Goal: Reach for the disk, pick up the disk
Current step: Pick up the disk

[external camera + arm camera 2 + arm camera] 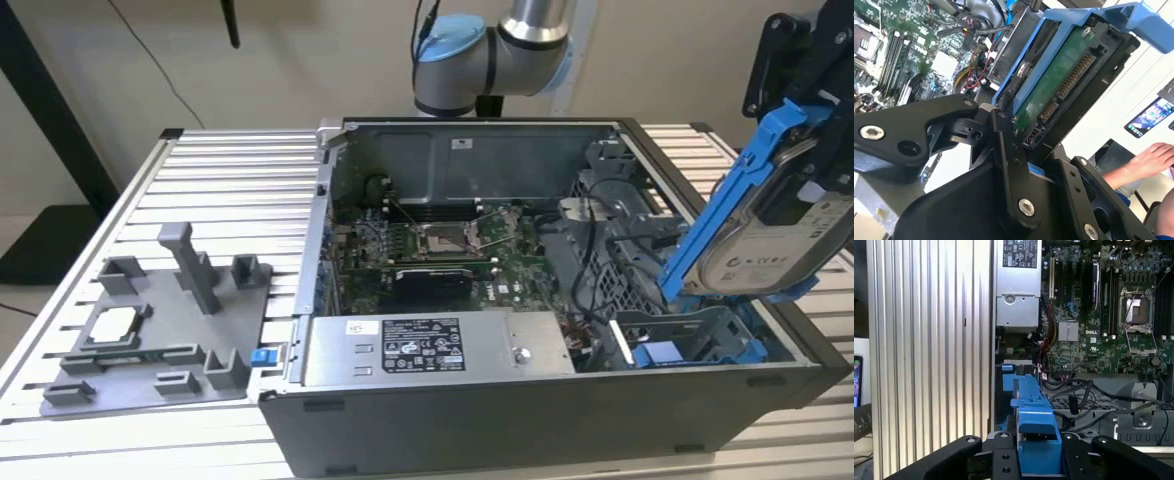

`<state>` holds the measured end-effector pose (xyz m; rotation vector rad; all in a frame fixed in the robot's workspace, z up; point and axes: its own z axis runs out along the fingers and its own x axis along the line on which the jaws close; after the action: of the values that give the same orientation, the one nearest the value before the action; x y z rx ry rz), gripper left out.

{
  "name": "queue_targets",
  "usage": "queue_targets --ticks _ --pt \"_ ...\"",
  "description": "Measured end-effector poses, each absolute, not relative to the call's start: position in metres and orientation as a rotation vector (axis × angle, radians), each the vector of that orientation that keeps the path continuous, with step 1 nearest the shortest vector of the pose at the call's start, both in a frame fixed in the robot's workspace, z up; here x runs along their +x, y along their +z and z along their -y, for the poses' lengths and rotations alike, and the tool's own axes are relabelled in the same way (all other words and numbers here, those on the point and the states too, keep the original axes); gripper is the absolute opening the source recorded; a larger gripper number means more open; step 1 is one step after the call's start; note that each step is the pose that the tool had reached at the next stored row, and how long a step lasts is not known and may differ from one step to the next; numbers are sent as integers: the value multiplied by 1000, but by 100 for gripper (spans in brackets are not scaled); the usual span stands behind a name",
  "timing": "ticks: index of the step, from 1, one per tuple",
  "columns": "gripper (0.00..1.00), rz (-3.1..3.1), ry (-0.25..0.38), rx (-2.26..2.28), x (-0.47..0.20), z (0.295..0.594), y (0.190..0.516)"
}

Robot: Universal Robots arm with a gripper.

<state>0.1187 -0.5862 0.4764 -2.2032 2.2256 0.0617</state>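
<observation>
In the exterior view, the arm reaches over from behind an open computer case that lies on its side on the slatted metal surface. At the exterior view's right, the end effector has the disk up in the air above the case's corner. The disk is tilted steeply, with its blue frame along the near edge and its white label facing out. Below it sits a blue-lined drive bay inside the case. The motherboard and the grey power supply lie further toward the exterior view's left. A grey fixture tray rests on the surface beside the case, well apart from the disk.

In the second wrist view, the black fingers of the end effector are closed against both sides of the disk. Its green circuit board and connector face the camera, and the blue frame runs along its far edge. A person's hand rests off to one side, near a phone.

In the first wrist view, the disk is seen edge-on as a blue strip, pinched between the two halves of the end effector. Beyond it are the ribbed surface, the power supply, the motherboard and loose black cables.
</observation>
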Motion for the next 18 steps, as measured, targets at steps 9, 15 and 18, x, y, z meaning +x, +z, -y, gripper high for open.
queue_targets --ticks 9,15,18 --pt "0 -2224 59 -2203 117 586 463" --pt "0 -2224 59 -2202 116 586 462" --pt "0 -2224 59 -2202 115 586 457"
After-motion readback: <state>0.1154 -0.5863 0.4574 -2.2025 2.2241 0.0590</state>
